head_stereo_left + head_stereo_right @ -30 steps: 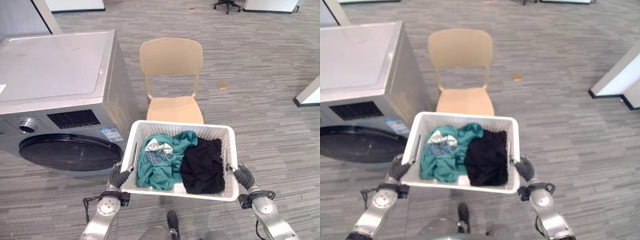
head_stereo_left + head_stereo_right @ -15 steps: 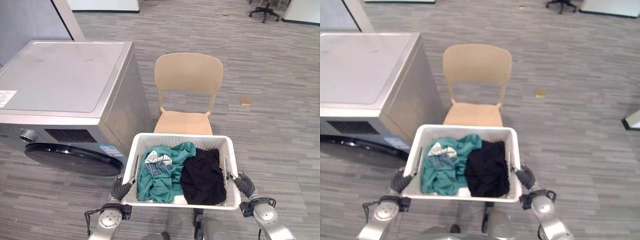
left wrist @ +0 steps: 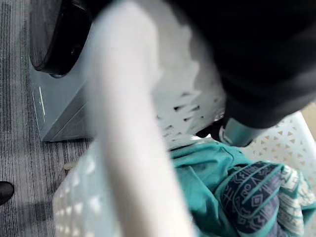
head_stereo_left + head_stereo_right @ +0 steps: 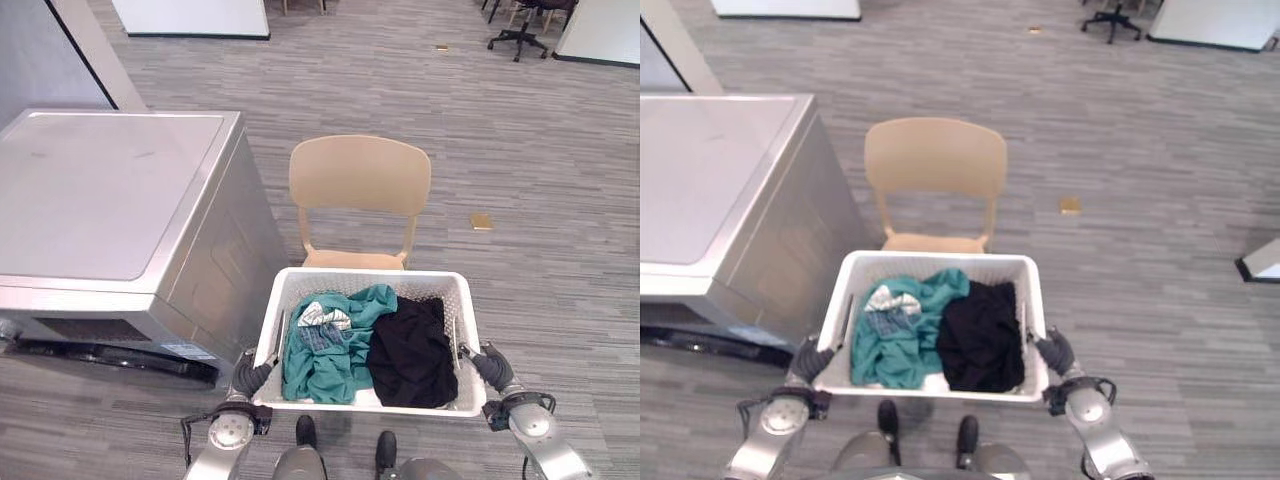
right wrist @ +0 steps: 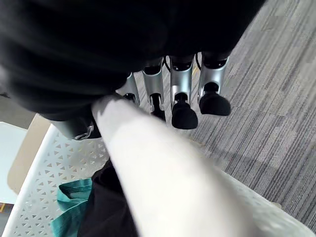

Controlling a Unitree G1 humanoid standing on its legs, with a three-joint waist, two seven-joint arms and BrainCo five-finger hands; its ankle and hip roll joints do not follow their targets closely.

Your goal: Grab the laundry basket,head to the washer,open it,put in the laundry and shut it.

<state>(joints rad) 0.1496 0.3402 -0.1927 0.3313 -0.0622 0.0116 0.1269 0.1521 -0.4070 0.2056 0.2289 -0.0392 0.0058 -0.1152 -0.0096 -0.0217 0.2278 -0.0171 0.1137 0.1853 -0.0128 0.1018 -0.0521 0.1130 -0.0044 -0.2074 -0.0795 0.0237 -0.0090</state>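
Note:
I hold a white laundry basket (image 4: 360,276) low in front of me by its two sides. Inside lie a teal garment (image 4: 325,350) on the left and a black garment (image 4: 410,350) on the right. My left hand (image 4: 250,375) grips the left rim (image 3: 133,148), thumb over the edge beside the teal cloth (image 3: 222,182). My right hand (image 4: 492,367) is shut on the right rim (image 5: 163,168), its fingers (image 5: 185,106) curled under it. The silver washer (image 4: 110,220) stands to the left, its dark round door (image 4: 110,355) shut, low on the front face.
A tan chair (image 4: 358,195) stands just beyond the basket, right beside the washer. A small tan piece (image 4: 482,221) lies on the grey floor to the right. A black office chair (image 4: 520,20) is far back; a white furniture edge (image 4: 1260,262) shows at the right.
The camera has shifted: more of the washer's top shows and its door has sunk toward the picture's lower left. The basket stays held in both hands.

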